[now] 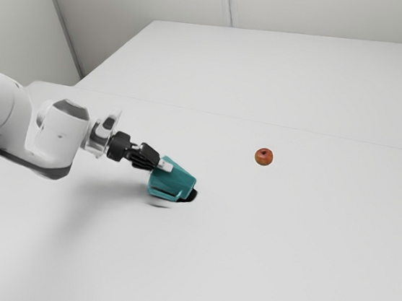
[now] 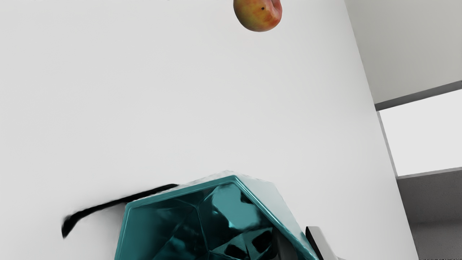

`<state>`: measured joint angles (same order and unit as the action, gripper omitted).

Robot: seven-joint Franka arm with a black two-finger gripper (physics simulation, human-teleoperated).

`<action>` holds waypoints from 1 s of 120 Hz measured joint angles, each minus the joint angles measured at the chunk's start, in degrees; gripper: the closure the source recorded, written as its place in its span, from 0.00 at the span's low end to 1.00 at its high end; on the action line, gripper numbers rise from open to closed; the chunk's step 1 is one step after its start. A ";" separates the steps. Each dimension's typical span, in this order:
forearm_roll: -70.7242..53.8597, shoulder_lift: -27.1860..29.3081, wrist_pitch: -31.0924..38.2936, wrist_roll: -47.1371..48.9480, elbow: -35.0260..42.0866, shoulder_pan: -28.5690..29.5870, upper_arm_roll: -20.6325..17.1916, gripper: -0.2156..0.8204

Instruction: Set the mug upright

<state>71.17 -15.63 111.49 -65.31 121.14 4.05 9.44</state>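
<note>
Black two-finger gripper (image 1: 165, 165) clamped on the rim wall of a glossy teal, angular-sided mug (image 1: 173, 182); one finger inside the mouth, one outside. Mug tilted, not upright, low over the smooth white table (image 1: 285, 240), its open mouth toward the gripper. Dark shadow at its base end. Round red-and-yellow fruit (image 1: 263, 157) on the table, well apart, toward the exterior view's right.

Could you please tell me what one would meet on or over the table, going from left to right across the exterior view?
White robot arm → teal mug → reddish fruit.
</note>
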 joint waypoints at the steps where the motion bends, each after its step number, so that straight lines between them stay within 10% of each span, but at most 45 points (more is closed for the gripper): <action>1: -0.01 0.08 0.01 -0.01 0.00 -0.04 0.00 0.91; 80: -27.51 10.22 1.46 8.87 -4.84 -2.42 -0.82 0.97; 120: -50.39 15.52 3.75 23.25 -3.86 -3.64 -7.55 0.97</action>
<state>20.79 -0.11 115.24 -42.06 117.28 0.41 1.88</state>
